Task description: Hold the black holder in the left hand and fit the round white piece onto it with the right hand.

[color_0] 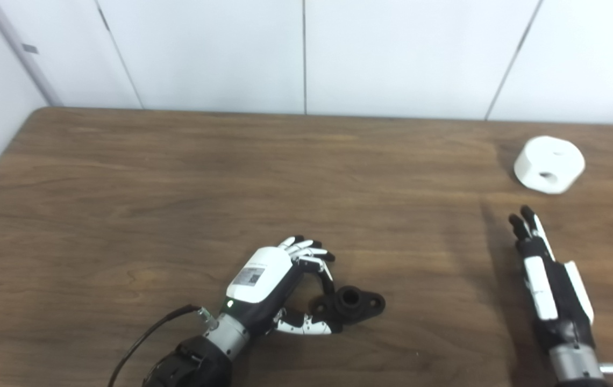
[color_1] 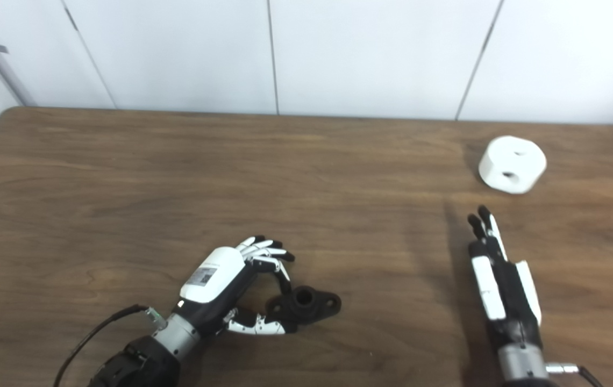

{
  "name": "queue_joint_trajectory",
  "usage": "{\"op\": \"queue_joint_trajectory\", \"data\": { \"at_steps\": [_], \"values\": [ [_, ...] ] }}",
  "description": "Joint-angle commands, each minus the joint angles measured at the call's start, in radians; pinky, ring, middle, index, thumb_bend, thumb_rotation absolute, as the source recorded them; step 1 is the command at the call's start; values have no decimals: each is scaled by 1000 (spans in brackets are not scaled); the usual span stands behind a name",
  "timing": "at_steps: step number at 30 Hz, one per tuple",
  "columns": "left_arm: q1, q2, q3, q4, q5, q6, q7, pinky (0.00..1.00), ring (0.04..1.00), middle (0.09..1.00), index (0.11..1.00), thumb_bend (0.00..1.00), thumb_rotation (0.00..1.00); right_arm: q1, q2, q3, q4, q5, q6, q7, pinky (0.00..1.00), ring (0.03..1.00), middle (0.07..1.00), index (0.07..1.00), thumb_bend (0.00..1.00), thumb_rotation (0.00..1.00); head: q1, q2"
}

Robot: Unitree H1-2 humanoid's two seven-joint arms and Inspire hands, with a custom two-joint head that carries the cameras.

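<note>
The black holder [color_0: 352, 304] lies flat on the wooden table [color_0: 177, 188] near the front middle; it has a raised round collar and side lugs. My left hand [color_0: 279, 285] is at the holder's left end, thumb under that end and fingers curled above it, closing around it. The round white piece [color_0: 549, 164], a short cylinder with holes, sits at the far right of the table. My right hand [color_0: 546, 274] is open with fingers straight, edge-on above the table, well short of the white piece and holding nothing.
White wall panels [color_0: 306, 54] stand behind the table's far edge. A black cable [color_0: 145, 336] runs from my left wrist to the front edge.
</note>
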Motion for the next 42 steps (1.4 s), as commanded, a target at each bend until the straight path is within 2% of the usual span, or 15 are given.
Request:
{"op": "queue_joint_trajectory", "data": {
  "at_steps": [1,6,11,22,24,25,28,34,35,36,39,42],
  "values": [
    [15,-2,-22,-16,15,1,-43,956,886,807,485,522,50,9,1,7,-29,-5,12,6,1000,982,954,1000,594,1000,-6,-1],
    [21,-3,-33,-8,32,-2,-43,981,895,808,485,522,49,6,8,-4,-19,18,3,4,1000,978,955,1000,595,1000,-29,-8],
    [16,-7,-43,34,53,-22,-16,982,894,801,485,522,49,-2,-1,-12,9,30,-24,5,1000,991,959,1000,568,1000,-47,-36],
    [-14,-8,-39,90,63,-43,5,978,896,799,485,522,49,-34,-17,-25,38,39,-42,8,1000,998,969,1000,595,889,-78,-62],
    [-20,-5,-36,96,61,-44,4,975,898,799,485,522,49,-48,-20,-31,35,43,-36,6,1000,996,970,1000,635,848,-79,-68],
    [-24,-2,-33,102,60,-48,8,968,896,798,485,522,49,-58,-24,-37,28,52,-27,8,1000,998,972,1000,666,796,-82,-74],
    [-32,10,-28,126,65,-70,29,958,889,796,485,522,49,-90,-37,-55,18,75,-17,15,1000,1000,976,1000,682,727,-107,-92],
    [-31,22,-15,164,54,-110,53,956,887,792,485,522,48,-151,-87,-64,-11,-35,23,-4,972,968,945,990,727,666,-174,-149],
    [-30,26,-16,162,61,-108,46,952,885,792,485,522,48,-163,-96,-67,-16,-48,27,-5,978,966,946,984,726,611,-181,-157],
    [-29,28,-17,161,67,-105,40,951,887,797,485,522,48,-171,-102,-70,-20,-56,30,-6,991,959,941,971,739,506,-184,-160],
    [-27,31,-19,159,70,-105,37,939,879,793,485,522,48,-212,-127,-85,-28,-88,49,-10,1000,946,931,946,783,372,-191,-177],
    [-23,33,-22,155,77,-98,30,930,872,791,485,522,48,-248,-162,-101,-28,-113,66,-4,1000,946,923,927,807,324,-194,-199]
  ]
}}
